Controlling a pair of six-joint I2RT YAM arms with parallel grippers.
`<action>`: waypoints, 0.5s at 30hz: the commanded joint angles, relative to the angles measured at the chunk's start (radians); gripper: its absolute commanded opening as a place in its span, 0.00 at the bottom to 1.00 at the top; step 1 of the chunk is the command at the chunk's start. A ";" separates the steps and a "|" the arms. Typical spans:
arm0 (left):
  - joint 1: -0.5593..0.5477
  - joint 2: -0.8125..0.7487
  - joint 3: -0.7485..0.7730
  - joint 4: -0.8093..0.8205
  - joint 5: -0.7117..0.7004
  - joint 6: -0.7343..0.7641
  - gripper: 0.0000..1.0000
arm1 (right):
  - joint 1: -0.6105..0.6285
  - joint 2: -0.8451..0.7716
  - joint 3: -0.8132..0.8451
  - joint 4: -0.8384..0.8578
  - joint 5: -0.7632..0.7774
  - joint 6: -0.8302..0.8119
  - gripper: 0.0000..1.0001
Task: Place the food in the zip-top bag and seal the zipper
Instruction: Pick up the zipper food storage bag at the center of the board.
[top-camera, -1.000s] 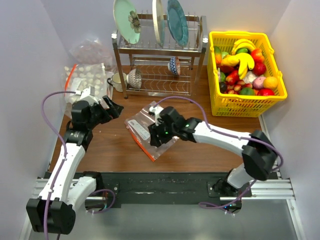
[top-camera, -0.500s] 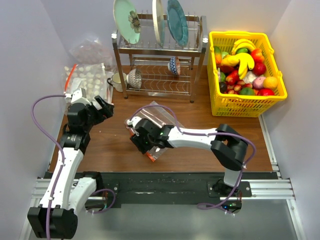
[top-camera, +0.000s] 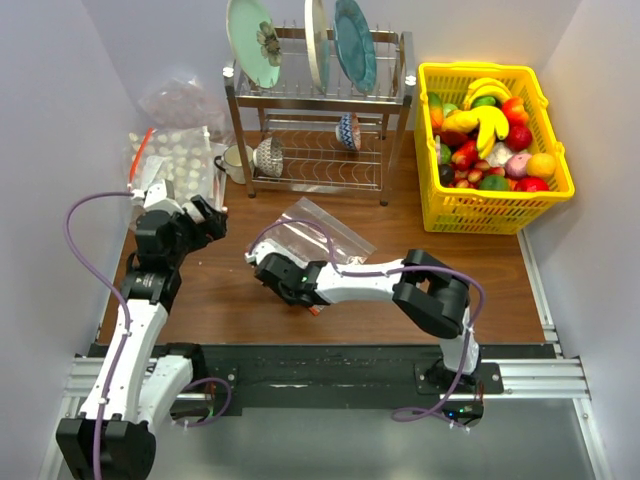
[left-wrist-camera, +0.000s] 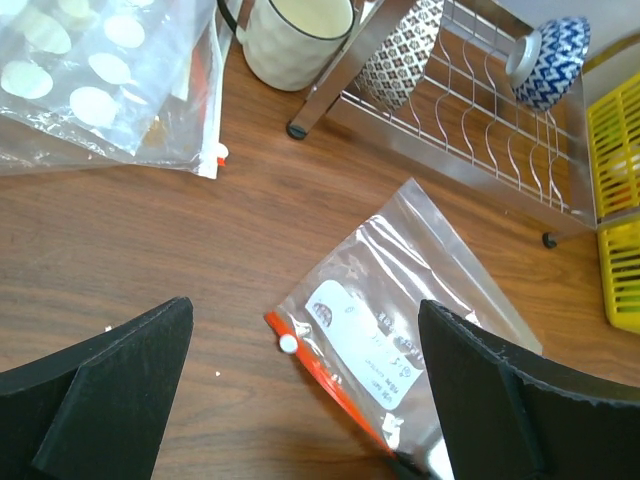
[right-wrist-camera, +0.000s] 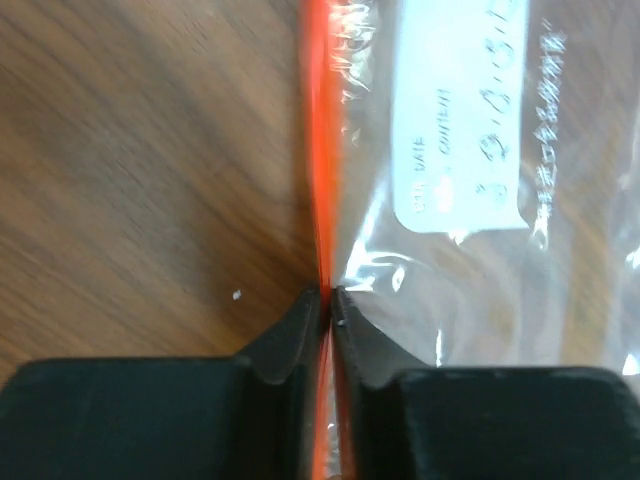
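Note:
The zip-top bag (top-camera: 322, 233) lies flat and clear on the brown table, with its white label (left-wrist-camera: 365, 340) facing up. The zipper (left-wrist-camera: 335, 390) runs along its near-left edge and has a small white slider (left-wrist-camera: 288, 343). My right gripper (top-camera: 285, 280) is shut on the zipper (right-wrist-camera: 318, 150), and its fingertips (right-wrist-camera: 345, 310) pinch the red strip. My left gripper (top-camera: 207, 220) is open and empty, left of the bag, with its black fingers (left-wrist-camera: 110, 390) wide apart. The food (top-camera: 487, 125) is piled in a yellow basket at the back right. I see no food in the bag.
A steel dish rack (top-camera: 318, 110) with plates, bowls and a mug (left-wrist-camera: 297, 35) stands at the back. A larger clear bag of pale lumps (top-camera: 175, 160) lies at the back left. The yellow basket (top-camera: 440, 205) sits by the right wall.
My right gripper slid left and nearer along the bag's zipper edge, with its elbow swinging in. The bag shifted and now lies flatter. My left gripper drew back slightly to the left.

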 joint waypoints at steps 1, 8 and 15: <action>0.008 0.001 -0.010 0.066 0.064 0.075 1.00 | 0.009 -0.158 -0.052 0.032 0.002 -0.010 0.07; 0.008 0.030 -0.033 0.129 0.270 0.111 1.00 | -0.002 -0.390 -0.083 -0.046 -0.194 -0.010 0.01; 0.008 0.022 -0.023 0.155 0.414 0.170 1.00 | -0.061 -0.541 -0.145 -0.088 -0.372 0.030 0.01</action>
